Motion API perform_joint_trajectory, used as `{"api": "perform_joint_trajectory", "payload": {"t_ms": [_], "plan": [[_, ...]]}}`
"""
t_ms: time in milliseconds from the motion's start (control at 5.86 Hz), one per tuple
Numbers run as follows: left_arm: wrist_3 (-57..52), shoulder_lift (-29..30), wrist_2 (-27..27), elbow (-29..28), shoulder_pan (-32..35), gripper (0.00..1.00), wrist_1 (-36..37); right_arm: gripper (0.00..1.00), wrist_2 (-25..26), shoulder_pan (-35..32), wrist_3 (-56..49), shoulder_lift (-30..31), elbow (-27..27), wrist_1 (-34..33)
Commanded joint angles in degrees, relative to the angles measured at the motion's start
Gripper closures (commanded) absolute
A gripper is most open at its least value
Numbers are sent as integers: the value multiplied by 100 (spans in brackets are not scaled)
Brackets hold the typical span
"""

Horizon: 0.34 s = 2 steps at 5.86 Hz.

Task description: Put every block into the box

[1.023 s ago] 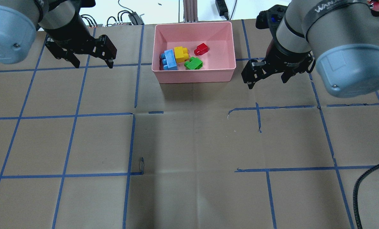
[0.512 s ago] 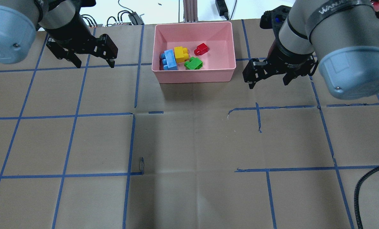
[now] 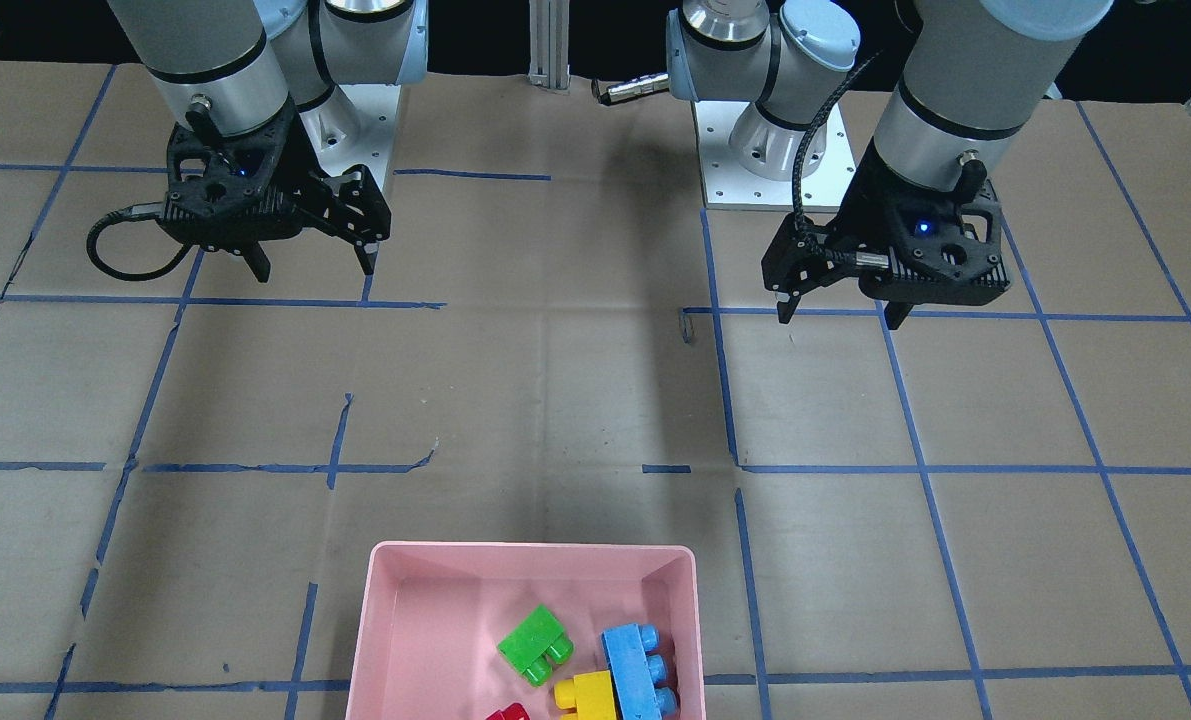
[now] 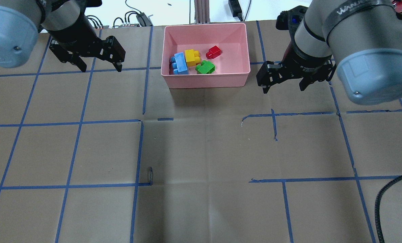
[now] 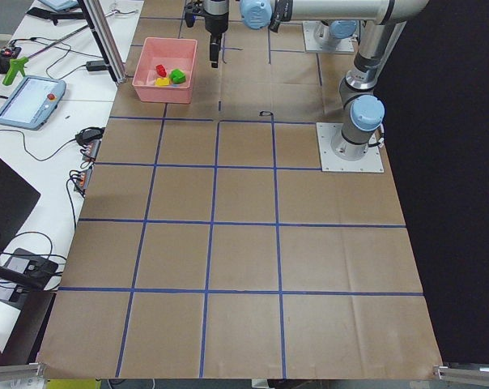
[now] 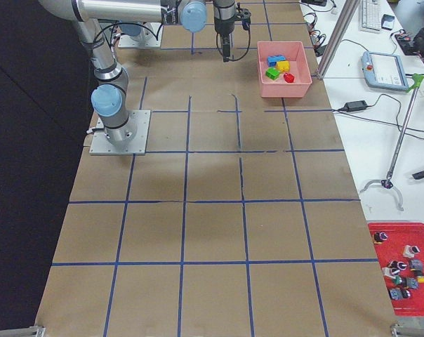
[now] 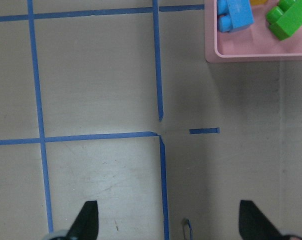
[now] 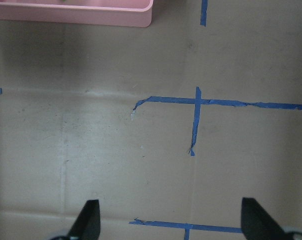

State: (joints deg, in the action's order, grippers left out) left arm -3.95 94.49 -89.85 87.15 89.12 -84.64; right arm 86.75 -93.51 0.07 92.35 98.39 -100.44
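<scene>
The pale pink box stands at the table's far middle and holds all the blocks: blue, yellow, red and green. The box also shows in the front-facing view. My left gripper hangs open and empty to the left of the box. My right gripper hangs open and empty to the right of the box. The left wrist view shows the box corner with the blue block and green block.
The table is brown paper with a grid of blue tape. A black cable curls in at the near right. Cables and a post lie beyond the far edge.
Neither gripper has moved. The blocks and box have not moved.
</scene>
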Motion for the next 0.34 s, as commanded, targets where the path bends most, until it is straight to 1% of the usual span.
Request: {"api": "perform_joint_trajectory", "payload": {"t_ms": [0, 171], "plan": [[-1, -1, -6, -5, 0, 1, 0, 0, -18, 0, 2, -15, -12, -20], [-1, -1, -15, -6, 0, 1, 0, 0, -18, 0, 2, -24, -12, -20]]}}
